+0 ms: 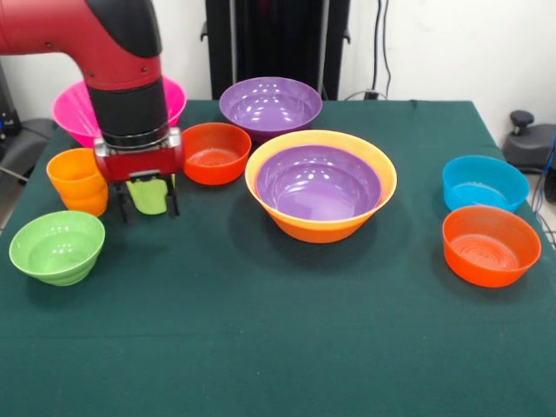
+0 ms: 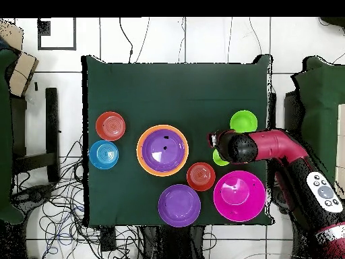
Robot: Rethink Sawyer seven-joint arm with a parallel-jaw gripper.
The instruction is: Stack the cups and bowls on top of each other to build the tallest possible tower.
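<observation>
While jaws (image 1: 148, 198) hang open by one cup (image 1: 149, 195), eight bowls (image 1: 321, 184) wait.

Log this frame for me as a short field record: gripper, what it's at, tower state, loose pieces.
gripper: gripper low at the table, open jaws just in front of the lime green cup
grasp: not closed on the cup
tower: purple bowl nested in yellow-orange bowl, nothing higher
loose bowls: pink, second purple, two red-orange, blue, small lime green
loose cups: orange, lime green
</observation>
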